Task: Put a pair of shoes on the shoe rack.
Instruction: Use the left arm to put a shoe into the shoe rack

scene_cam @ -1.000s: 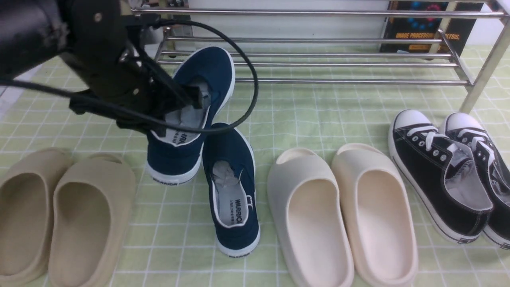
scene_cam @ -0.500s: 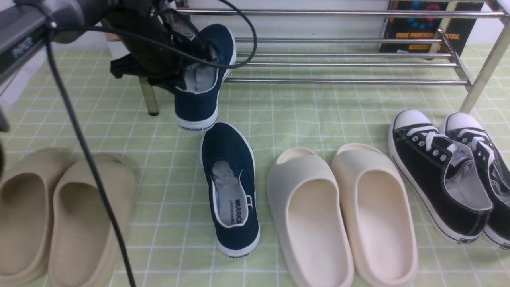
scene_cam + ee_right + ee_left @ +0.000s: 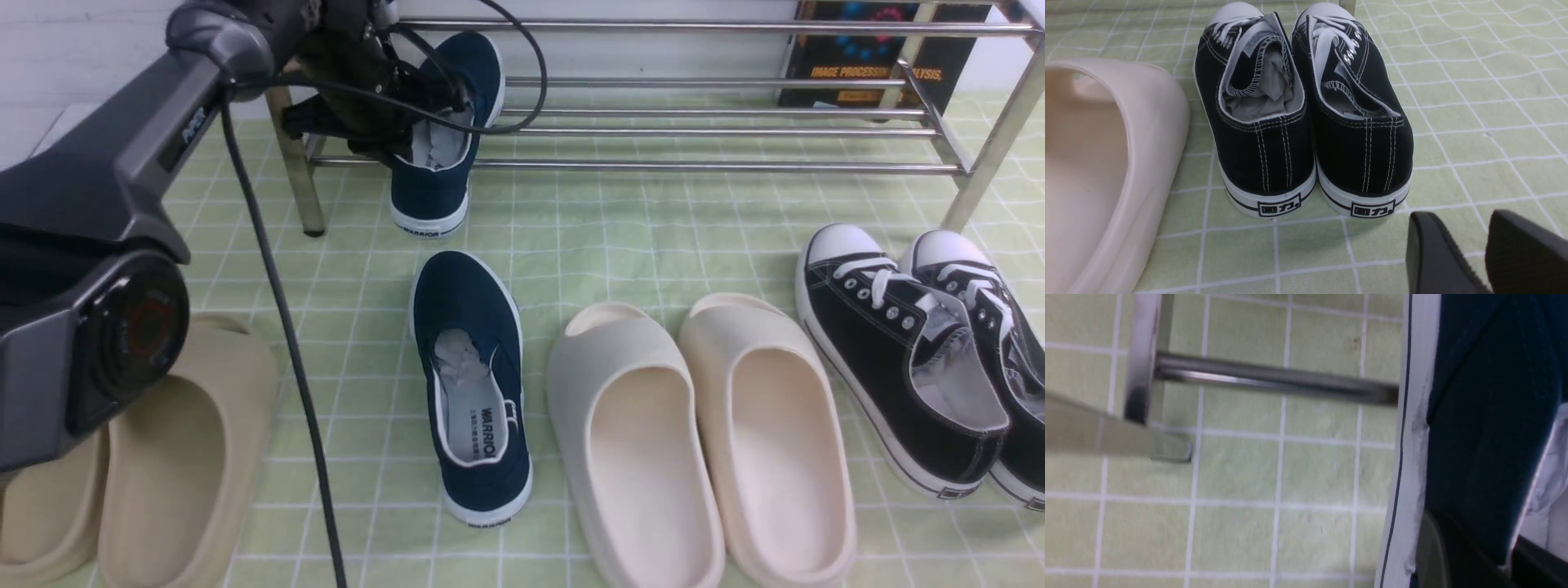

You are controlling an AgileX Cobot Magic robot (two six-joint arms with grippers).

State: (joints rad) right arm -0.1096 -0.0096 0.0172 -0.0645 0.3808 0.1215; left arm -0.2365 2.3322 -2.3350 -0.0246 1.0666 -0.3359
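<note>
Left pincer (image 3: 437, 110), upper left: clamped on the side wall of one navy slip-on (image 3: 433, 192). The toe is over the shoe rack (image 3: 702, 166) and the heel hangs out past its front bar. Judgement: carry it deeper and level the rubber sole across the smooth round steel bars before letting go, as soft canvas flexes. Its mate (image 3: 473, 384) lies mid-frame on the tabletop. Right pincer (image 3: 1484, 249): apart, empty.
</note>
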